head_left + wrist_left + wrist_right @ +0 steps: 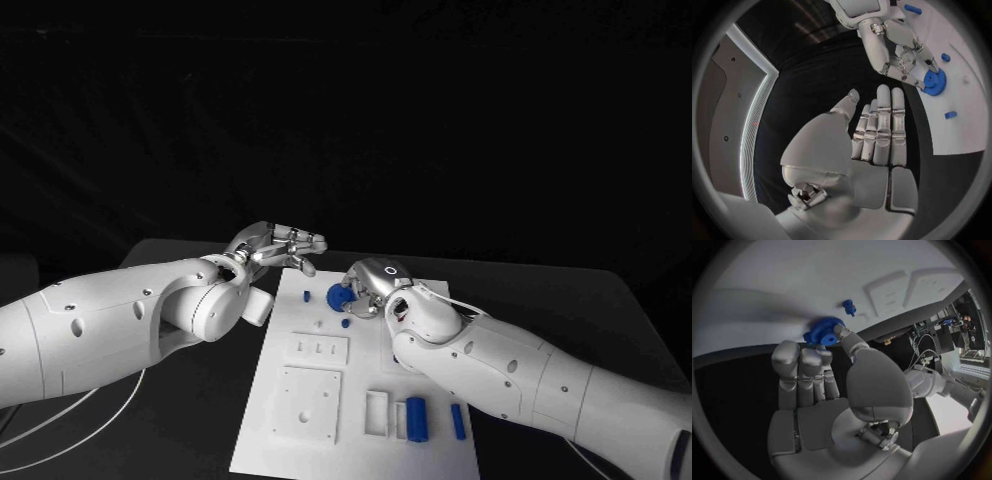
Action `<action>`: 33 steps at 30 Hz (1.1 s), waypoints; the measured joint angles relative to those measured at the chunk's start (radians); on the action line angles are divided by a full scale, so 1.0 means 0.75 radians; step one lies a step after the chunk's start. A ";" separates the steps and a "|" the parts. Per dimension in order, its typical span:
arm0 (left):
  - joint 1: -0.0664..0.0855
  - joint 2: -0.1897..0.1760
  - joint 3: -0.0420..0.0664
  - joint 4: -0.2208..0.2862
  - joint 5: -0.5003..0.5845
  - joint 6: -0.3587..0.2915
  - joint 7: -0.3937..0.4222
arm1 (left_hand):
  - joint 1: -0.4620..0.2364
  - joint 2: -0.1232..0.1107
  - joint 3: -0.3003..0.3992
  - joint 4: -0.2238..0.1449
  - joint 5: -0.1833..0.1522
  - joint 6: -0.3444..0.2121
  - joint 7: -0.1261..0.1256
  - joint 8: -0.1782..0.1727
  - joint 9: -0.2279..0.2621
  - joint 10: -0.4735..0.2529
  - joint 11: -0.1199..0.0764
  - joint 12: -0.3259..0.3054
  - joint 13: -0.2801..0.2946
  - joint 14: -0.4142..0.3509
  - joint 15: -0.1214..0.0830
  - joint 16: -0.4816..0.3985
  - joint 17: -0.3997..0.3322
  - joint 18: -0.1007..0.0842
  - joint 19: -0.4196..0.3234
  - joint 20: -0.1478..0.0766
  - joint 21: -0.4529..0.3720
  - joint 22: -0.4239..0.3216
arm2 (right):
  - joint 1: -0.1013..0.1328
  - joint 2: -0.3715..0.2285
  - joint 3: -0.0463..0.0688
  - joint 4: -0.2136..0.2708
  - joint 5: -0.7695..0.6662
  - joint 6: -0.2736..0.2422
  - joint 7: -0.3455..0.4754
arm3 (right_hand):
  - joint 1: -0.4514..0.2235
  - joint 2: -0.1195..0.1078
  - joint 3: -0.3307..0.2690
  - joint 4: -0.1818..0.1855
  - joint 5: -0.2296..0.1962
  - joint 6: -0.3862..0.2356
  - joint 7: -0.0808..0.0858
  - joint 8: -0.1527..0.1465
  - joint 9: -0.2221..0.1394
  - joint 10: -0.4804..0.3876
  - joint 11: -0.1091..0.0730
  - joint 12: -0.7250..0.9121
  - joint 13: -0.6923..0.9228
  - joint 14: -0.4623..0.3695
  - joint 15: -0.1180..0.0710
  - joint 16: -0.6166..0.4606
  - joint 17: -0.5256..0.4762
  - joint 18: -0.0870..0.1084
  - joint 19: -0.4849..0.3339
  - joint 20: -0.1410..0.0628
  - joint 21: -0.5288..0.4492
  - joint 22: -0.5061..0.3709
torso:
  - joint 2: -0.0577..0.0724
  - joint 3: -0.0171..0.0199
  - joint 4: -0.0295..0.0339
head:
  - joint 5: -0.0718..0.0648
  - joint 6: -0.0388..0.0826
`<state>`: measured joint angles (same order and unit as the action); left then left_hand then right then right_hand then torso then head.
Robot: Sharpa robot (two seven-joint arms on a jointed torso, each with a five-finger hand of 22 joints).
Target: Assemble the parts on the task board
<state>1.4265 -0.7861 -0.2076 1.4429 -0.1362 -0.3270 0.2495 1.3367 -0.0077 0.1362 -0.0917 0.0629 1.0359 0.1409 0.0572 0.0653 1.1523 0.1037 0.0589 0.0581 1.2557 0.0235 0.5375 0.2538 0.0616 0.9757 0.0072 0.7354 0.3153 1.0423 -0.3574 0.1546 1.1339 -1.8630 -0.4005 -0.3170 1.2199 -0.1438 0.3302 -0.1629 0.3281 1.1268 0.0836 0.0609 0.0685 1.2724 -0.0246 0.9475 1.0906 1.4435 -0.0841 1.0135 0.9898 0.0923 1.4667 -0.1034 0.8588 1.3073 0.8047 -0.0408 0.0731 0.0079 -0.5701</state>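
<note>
Right hand (826,385) pinches the blue gear (821,332) at its fingertips, over the task board's (361,440) far end. Left hand (873,135), empty with fingers straight, hovers just beyond the board's edge, so the right hand is the nearer one.

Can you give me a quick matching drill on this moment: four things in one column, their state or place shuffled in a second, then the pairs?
Things:
1. left hand
2. right hand
3. blue gear
4. long blue cylinder

States or places:
A. lies on the task board at its near end
B. fingers straight and apart, holds nothing, beside the board's far left corner
C. pinched in a hand's fingertips at the board's far end
D. grips a blue part

Pairs: 1-B, 2-D, 3-C, 4-A
</note>
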 measured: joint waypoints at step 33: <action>0.000 -0.004 0.001 0.002 0.000 0.001 -0.002 | 0.000 0.000 0.005 -0.005 0.005 0.000 0.000 0.000 0.000 0.000 0.000 0.000 0.000 0.000 0.000 0.000 0.000 0.000 -0.010 0.000 0.000 -0.002 | -0.002 -0.009 -0.001 -0.022 0.083 -0.021 0.005 | -0.026 -0.026 -0.194 0.323 0.001 -0.090 0.013 0.007 -0.003 -0.012 0.012 -0.010 -0.030 0.000 0.000 -0.010 -0.016 0.000 0.000 0.000 -0.025 0.000 | -0.001 0.0000 -0.0005 | 0.001 -0.010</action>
<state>1.4267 -0.7890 -0.2070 1.4440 -0.1364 -0.3261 0.2481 1.3367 -0.0077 0.1401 -0.0955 0.0667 1.0359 0.1409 0.0572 0.0653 1.1523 0.1038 0.0589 0.0581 1.2557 0.0235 0.5375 0.2539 0.0617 0.9683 0.0070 0.7354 0.3138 1.0407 -0.3641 0.1541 1.1178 -1.8009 -0.4159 -0.3132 1.2005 -0.1632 0.1846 0.0794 0.3292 1.0589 0.0931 0.0657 0.0661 1.2634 -0.0159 0.9401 1.0680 1.4435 -0.0841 1.0058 0.9779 0.0923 1.4667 -0.1034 0.8400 1.3073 0.8043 -0.0408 0.0727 0.0085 -0.5779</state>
